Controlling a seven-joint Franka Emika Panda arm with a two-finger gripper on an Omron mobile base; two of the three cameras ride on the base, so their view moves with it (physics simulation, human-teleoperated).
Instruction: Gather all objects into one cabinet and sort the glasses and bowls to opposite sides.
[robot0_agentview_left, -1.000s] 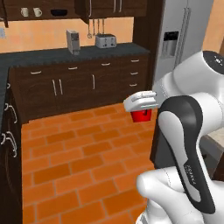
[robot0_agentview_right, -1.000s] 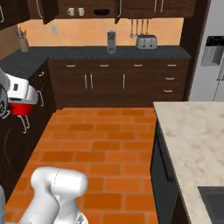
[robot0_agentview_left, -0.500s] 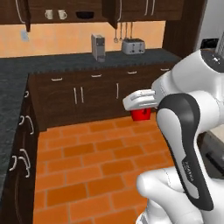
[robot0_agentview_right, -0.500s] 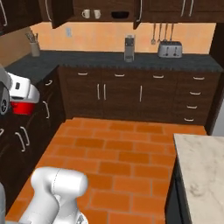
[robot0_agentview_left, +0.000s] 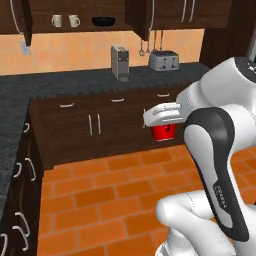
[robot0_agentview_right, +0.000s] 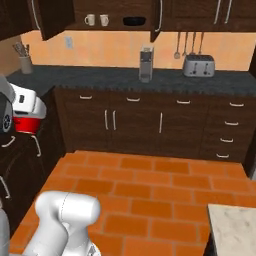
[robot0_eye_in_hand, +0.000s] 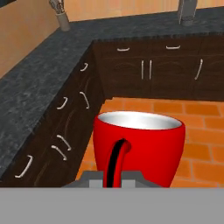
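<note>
A small red cup (robot0_agentview_left: 163, 132) hangs in mid-air over the brick floor, with my gripper (robot0_agentview_left: 161, 116) shut on its handle. In the hand view the handle of the red cup (robot0_eye_in_hand: 144, 146) stands between the fingers. From the right the cup (robot0_agentview_right: 28, 124) and gripper (robot0_agentview_right: 26, 107) sit at the left edge. High on the far wall the dark cabinet (robot0_agentview_left: 138, 16) stands open. On its shelf are two cream mugs (robot0_agentview_left: 56, 20) (robot0_agentview_left: 74, 20) at the left and a black bowl (robot0_agentview_left: 103, 21) at the right. The right base view shows the same mugs (robot0_agentview_right: 90, 20) (robot0_agentview_right: 104, 20) and bowl (robot0_agentview_right: 134, 21).
Below the cabinet, a dark counter (robot0_agentview_left: 75, 82) carries a grey coffee machine (robot0_agentview_left: 120, 62) and a toaster (robot0_agentview_left: 164, 61). A utensil holder (robot0_agentview_right: 23, 62) stands in the left corner. Low drawers line the left side (robot0_eye_in_hand: 65, 127). A pale island corner (robot0_agentview_right: 235, 230) lies near right.
The whole scene has slid right and grown nearer in both base views, so the base has moved. The red cup stays held in the shut gripper.
</note>
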